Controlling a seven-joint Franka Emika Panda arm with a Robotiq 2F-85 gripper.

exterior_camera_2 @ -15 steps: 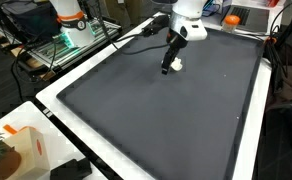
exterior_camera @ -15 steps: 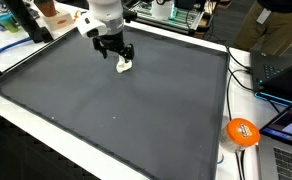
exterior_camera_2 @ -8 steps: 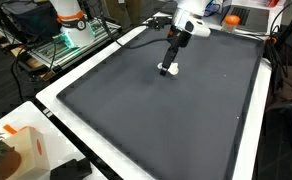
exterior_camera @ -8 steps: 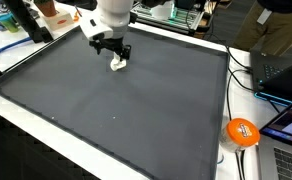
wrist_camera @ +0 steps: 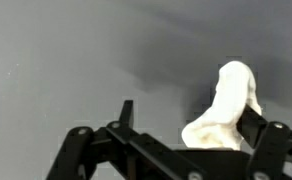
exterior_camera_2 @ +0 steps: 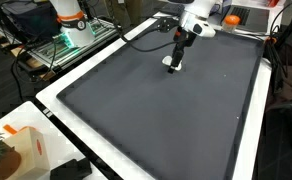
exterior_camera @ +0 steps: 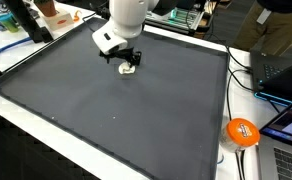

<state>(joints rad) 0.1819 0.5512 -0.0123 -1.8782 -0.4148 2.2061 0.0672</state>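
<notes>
Risk: white lump (wrist_camera: pixel 231 100) sits off-centre, close against one finger (wrist_camera: pixel 256 128) in wrist view. Closing here may shove or tip it, or catch only its edge and slip.
Claw (wrist_camera: pixel 186 118) open wide, gripping nothing.
Lump hangs stuck to one finger above dark mat (exterior_camera: pixel 106 110), between jaws, directly under claw in both exterior views.
</notes>
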